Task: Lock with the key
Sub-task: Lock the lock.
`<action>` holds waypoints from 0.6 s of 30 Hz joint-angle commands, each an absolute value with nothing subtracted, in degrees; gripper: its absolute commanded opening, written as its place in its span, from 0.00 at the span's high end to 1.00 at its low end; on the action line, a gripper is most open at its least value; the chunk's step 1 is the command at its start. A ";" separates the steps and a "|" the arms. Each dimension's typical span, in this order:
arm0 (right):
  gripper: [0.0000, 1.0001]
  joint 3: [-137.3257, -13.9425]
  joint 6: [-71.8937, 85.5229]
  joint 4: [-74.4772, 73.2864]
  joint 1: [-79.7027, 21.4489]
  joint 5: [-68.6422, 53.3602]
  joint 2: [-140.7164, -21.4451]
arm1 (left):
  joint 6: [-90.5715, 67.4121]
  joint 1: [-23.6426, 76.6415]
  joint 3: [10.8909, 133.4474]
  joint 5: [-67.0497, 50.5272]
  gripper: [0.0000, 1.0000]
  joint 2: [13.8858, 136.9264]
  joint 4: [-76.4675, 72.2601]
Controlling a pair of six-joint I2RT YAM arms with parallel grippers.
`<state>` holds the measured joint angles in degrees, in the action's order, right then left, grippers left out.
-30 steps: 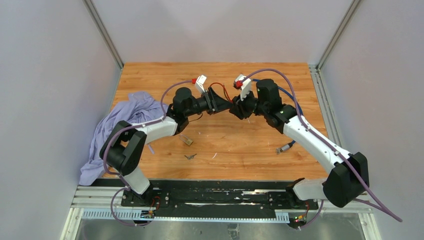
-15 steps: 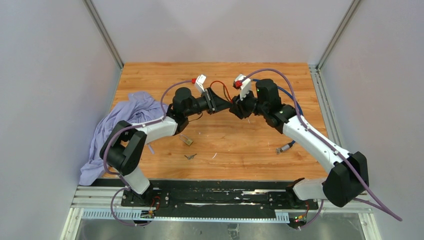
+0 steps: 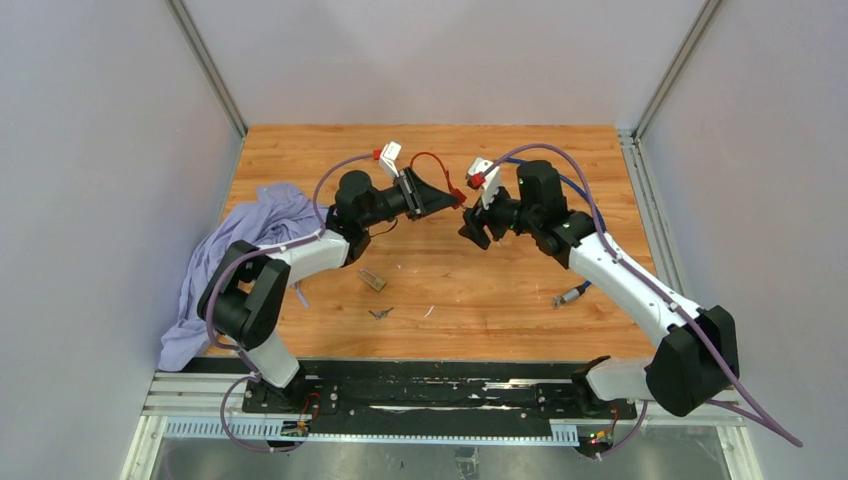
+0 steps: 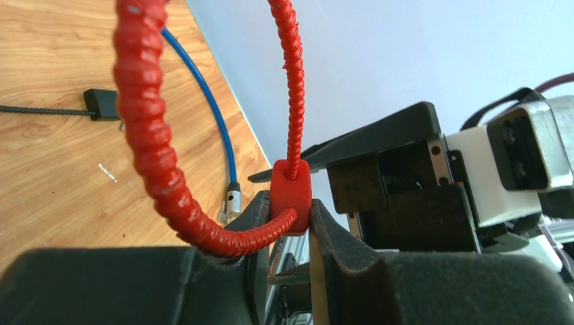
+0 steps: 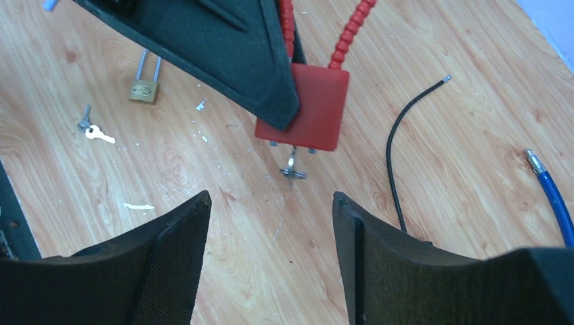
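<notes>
My left gripper (image 3: 452, 197) is shut on the red body of a cable lock (image 4: 291, 195) and holds it above the table. The lock's red ribbed cable (image 4: 145, 128) loops up from the body. In the right wrist view the red body (image 5: 302, 115) hangs beside the left finger (image 5: 223, 47), and a small metal key (image 5: 292, 167) sticks out of its underside. My right gripper (image 5: 271, 198) is open and empty, a short way from the key and not touching it. It also shows in the top view (image 3: 470, 228).
A brass padlock (image 3: 372, 281) and loose keys (image 3: 380, 313) lie on the wooden table near the left arm. A purple cloth (image 3: 245, 245) is heaped at the left edge. A black cable (image 5: 406, 128) and a blue cable (image 5: 552, 196) lie on the right.
The two grippers were together at the table's middle and are still close together. The left one has barely moved and holds the lock. The right one has opened wider.
</notes>
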<state>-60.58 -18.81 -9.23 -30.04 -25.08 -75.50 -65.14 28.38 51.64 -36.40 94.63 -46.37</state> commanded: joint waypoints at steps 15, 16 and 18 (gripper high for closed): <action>0.43 -63.33 -14.58 -12.30 -16.27 -60.47 -71.34 | -62.15 31.09 52.75 -43.72 1.00 91.05 -59.27; 0.43 -63.63 -13.89 -12.26 -15.93 -61.93 -71.31 | -61.88 31.44 52.88 -44.28 1.00 91.10 -60.14; 0.41 -64.17 -12.50 -12.20 -15.19 -63.87 -71.22 | -62.07 32.00 53.07 -45.51 1.00 91.27 -62.66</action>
<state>-61.56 -15.88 -11.88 -16.95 -54.26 -72.88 -63.75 30.68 51.64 -42.17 93.36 -55.37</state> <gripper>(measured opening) 0.574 0.260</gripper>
